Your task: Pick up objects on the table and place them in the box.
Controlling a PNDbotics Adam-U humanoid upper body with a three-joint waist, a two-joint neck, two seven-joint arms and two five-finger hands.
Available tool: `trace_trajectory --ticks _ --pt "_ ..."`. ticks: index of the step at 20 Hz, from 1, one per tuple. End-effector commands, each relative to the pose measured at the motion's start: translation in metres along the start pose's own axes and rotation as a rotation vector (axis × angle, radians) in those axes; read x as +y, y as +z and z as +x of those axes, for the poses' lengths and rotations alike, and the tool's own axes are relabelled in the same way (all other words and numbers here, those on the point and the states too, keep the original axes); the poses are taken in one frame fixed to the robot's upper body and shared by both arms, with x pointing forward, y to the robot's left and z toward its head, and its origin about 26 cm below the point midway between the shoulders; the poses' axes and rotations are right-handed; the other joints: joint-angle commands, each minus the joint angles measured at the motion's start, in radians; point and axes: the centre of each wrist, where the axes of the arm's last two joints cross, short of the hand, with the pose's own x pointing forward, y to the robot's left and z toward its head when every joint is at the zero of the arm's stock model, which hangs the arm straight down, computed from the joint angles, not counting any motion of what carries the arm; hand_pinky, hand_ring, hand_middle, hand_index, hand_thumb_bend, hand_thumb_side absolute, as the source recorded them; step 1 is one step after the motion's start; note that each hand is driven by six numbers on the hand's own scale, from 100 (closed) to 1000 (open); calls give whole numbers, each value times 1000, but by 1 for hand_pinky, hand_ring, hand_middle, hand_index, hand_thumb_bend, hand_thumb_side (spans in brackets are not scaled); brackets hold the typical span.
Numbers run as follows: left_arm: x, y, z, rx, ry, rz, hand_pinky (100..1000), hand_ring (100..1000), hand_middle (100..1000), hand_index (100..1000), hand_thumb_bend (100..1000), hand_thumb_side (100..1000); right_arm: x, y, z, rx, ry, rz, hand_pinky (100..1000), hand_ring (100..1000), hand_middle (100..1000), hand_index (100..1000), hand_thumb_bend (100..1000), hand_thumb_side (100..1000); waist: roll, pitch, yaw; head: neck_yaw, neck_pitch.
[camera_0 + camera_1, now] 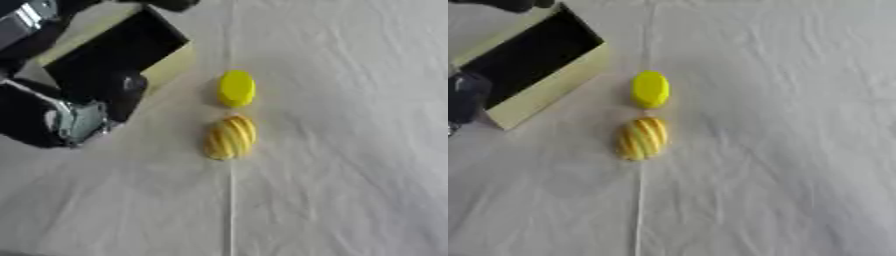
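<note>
Left of the work, the robot's left hand (83,117) hangs over the near corner of the box, its black fingers (127,92) drooping toward the opening; whether they are curled or relaxed cannot be told, and nothing shows between them. No right hand appears in either view. Nearest on the white cloth of the table (780,165) lies a yellow oval object with pale stripes (642,138), resting on its side along the cloth's centre crease. Just beyond it, close but apart, sits a plain bright-yellow round, cap-like object (650,89), also lying flat. Farther left stands the box (544,97), a pale-walled container with a dark interior, set at an angle so its open top faces the arm; its contents cannot be made out. Both yellow pieces lie outside the box, near its right wall, so the task likely has these two left to gather, each within a short reach.
</note>
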Motion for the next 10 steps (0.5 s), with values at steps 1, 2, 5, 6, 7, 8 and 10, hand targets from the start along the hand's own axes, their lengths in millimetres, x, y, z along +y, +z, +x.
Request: trace_trajectory --ticks 1,2,5,6,7,8,10 --pt "2 -10 6 -2 8 -52 842 829 804 894 100 613 -2 -7 6 -23 0 10 905 844 735 818 100 616 2 -29 0 -1 5" --pt "0 -12 7 12 19 -67 842 828 803 893 100 615 -2 -7 5 -23 -1 11 905 844 735 818 100 616 3 -29 0 -3 6" --pt "-5 -16 8 66 50 -96 841 823 787 873 100 618 -1 -7 6 -23 -5 10 905 842 731 818 100 615 4 -28 -3 -12 8" --pt "-7 -16 8 89 57 -105 841 823 786 873 100 616 -1 -7 6 -24 -6 9 905 842 731 818 100 616 4 -28 -5 -14 9" --pt "-9 -17 8 109 60 -116 842 824 787 871 100 603 -1 -7 5 -24 -7 8 905 841 730 818 100 616 5 -28 -6 -14 9" --pt "-11 -18 8 129 60 -131 844 826 788 871 100 594 -1 -7 5 -23 -8 7 906 841 730 818 100 616 5 -27 -7 -14 9" --pt "-15 -19 7 172 58 -166 848 832 791 871 100 546 -1 -6 5 -19 -11 7 906 840 728 817 100 617 7 -27 -9 -12 10"
